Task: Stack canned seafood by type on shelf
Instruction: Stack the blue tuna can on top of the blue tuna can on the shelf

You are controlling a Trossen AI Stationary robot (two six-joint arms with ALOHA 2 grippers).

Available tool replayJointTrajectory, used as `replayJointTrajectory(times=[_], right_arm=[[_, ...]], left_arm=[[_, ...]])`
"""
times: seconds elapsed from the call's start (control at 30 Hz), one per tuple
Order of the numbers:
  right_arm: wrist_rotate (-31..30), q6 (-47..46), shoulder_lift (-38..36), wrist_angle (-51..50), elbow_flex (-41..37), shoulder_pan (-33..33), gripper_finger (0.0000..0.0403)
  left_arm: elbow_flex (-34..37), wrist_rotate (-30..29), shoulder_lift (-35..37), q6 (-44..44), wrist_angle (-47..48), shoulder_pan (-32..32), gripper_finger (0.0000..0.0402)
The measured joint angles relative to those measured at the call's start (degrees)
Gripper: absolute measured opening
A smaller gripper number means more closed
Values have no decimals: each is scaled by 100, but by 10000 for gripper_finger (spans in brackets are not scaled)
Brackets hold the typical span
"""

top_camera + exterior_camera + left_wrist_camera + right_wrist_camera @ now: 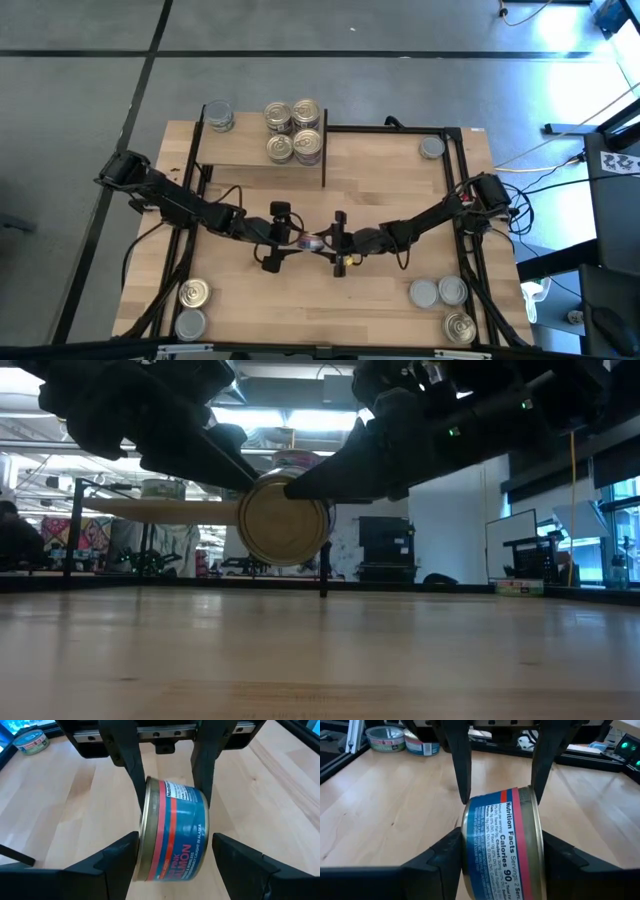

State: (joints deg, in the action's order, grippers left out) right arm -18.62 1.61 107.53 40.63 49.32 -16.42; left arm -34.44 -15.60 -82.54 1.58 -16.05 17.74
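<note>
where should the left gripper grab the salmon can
By its two flat ends, coming in level from the side opposite the right gripper. The salmon can hangs on its side above the table, and the left gripper already straddles those ends; the round wall would likely slip.

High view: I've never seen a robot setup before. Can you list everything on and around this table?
Table: one, light wood, under everything.
Shelf: one, light wood with a black frame, back left of the table.
Gold-topped tins on shelf: four showing, clustered at its right end.
Grey-topped tin on shelf: one, back left corner.
Back right tin: one, grey top, on the table.
Front left tins: two, one gold, one grey.
Front right tins: three, two grey, one gold.
Held tin: one, blue and red label, mid-air at the table's centre.
Right gripper: dark, fingers clamped on the held tin.
Left gripper: dark, fingers open around the same tin.
</note>
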Motion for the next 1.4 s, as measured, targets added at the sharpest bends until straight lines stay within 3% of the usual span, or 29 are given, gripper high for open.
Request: replayJointTrajectory(times=[0.4, 0.73, 0.8, 0.97, 1.03, 1.23, 1.4], right_arm=[[124, -138, 2, 368, 59, 1, 203], [193, -97, 31, 444, 59, -5, 205], [175, -150, 31, 433, 59, -5, 239], [135, -139, -41, 108, 61, -5, 370], [135, -130, -205, -125, 59, -13, 386], [150, -90, -409, -682, 57, -14, 340], [307, 15, -420, -876, 61, -14, 317]], left_arm=[[4, -118, 0, 209, -72, 6, 248], [9, -100, 0, 754, -408, 101, 188], [9, -105, 0, 765, -414, 101, 188], [9, -353, 22, 715, -317, 128, 189], [9, -503, 120, 666, -108, 169, 193], [-94, -1113, 691, 640, 894, 389, 190], [-380, -2156, 1439, 632, 1950, 505, 194]])
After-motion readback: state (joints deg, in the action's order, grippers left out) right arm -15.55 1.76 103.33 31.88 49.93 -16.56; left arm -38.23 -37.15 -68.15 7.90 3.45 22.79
